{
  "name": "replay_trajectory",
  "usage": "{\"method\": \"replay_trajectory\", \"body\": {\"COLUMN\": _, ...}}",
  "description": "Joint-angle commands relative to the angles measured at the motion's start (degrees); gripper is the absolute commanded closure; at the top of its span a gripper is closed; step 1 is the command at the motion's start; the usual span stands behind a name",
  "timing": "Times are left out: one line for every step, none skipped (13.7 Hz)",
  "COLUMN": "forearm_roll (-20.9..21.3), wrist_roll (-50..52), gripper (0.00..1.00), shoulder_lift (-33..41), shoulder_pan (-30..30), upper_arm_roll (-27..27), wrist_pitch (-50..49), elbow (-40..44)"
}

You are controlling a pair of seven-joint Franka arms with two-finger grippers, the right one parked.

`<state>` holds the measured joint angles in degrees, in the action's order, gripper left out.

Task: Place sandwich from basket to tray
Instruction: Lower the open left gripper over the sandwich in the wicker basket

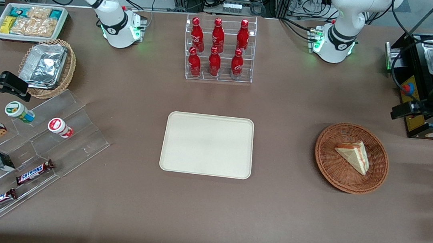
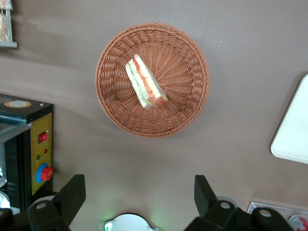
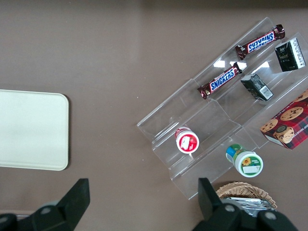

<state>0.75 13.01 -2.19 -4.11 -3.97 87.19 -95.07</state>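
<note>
The gripper [image 2: 139, 202] of the working arm hung well above the table [image 1: 291, 210], its two dark fingers [image 2: 71, 195] spread wide apart with nothing between them. In the front view the arm's wrist sat at the working arm's end of the table, higher than the basket and farther from the front camera than it. From the gripper the sandwich [image 2: 145, 82] lay straight ahead and below, so the coming move, as I judged it, was a reach forward and a drop down. The sandwich rested inside the basket [image 2: 187, 103], near its middle, leaning a little on the sloping weave, with the red and green filling edge showing along one long side. Its long axis ran slantwise to the line between the two fingers, so a turn of the wrist seemed needed for the jaws to close across the two flat bread faces. The basket stood toward the working arm's end of the table, well apart from the tray [image 1: 208, 144], which lay bare at the table's middle, about as near the front edge as the basket; the carry would run sideways toward the parked arm's end.
</note>
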Motion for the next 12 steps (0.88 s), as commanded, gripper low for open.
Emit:
{"method": "replay_trajectory", "body": {"forearm_roll": -0.1, "wrist_roll": 2.6, "gripper": 0.0, "shoulder_lift": 0.2, "shoulder_pan": -0.3, "upper_arm_roll": 0.0, "wrist_pitch": 5.2, "elbow": -5.5}}
{"method": "replay_trajectory", "body": {"forearm_roll": -0.4, "wrist_roll": 4.6, "gripper": 0.0, "shoulder_lift": 0.2, "shoulder_pan": -1.4, "upper_arm_roll": 0.5, "wrist_pitch": 7.6, "elbow": -7.4}}
{"method": "replay_trajectory", "body": {"forearm_roll": -0.5, "wrist_roll": 8.0, "gripper": 0.0, "shoulder_lift": -0.2, "shoulder_pan": -1.9, "upper_arm_roll": 0.5, "wrist_pitch": 9.6, "elbow": -8.6}}
{"method": "replay_trajectory", "body": {"forearm_roll": -0.5, "wrist_roll": 11.4, "gripper": 0.0, "shoulder_lift": -1.3, "shoulder_pan": -2.0, "upper_arm_roll": 0.5, "wrist_pitch": 11.0, "elbow": -9.6}}
{"method": "replay_trajectory", "body": {"forearm_roll": -0.2, "wrist_roll": 13.4, "gripper": 0.0, "shoulder_lift": -2.4, "shoulder_pan": -2.0, "upper_arm_roll": 0.5, "wrist_pitch": 12.3, "elbow": -10.6}}
{"method": "replay_trajectory", "body": {"forearm_roll": 0.0, "wrist_roll": 14.7, "gripper": 0.0, "shoulder_lift": -3.1, "shoulder_pan": -2.0, "upper_arm_roll": 0.5, "wrist_pitch": 14.1, "elbow": -12.1}}
{"method": "replay_trajectory", "body": {"forearm_roll": 0.1, "wrist_roll": 15.5, "gripper": 0.0, "shoulder_lift": -3.3, "shoulder_pan": -2.1, "upper_arm_roll": 0.6, "wrist_pitch": 16.5, "elbow": -13.7}}
{"method": "replay_trajectory", "body": {"forearm_roll": 0.0, "wrist_roll": 16.6, "gripper": 0.0, "shoulder_lift": -3.3, "shoulder_pan": -2.6, "upper_arm_roll": 1.3, "wrist_pitch": 19.5, "elbow": -15.7}}
{"method": "replay_trajectory", "body": {"forearm_roll": -0.7, "wrist_roll": 19.7, "gripper": 0.0, "shoulder_lift": -4.4, "shoulder_pan": -3.3, "upper_arm_roll": 1.4, "wrist_pitch": 22.8, "elbow": -16.8}}
{"method": "replay_trajectory", "body": {"forearm_roll": -0.7, "wrist_roll": 23.7, "gripper": 0.0, "shoulder_lift": -6.4, "shoulder_pan": -3.2, "upper_arm_roll": 1.4, "wrist_pitch": 25.5, "elbow": -16.8}}
{"method": "replay_trajectory", "body": {"forearm_roll": -0.6, "wrist_roll": 25.8, "gripper": 0.0, "shoulder_lift": -8.7, "shoulder_pan": -2.4, "upper_arm_roll": 1.4, "wrist_pitch": 27.8, "elbow": -16.8}}
{"method": "replay_trajectory", "body": {"forearm_roll": -0.6, "wrist_roll": 27.0, "gripper": 0.0, "shoulder_lift": -10.5, "shoulder_pan": -2.4, "upper_arm_roll": 1.4, "wrist_pitch": 30.3, "elbow": -17.2}}
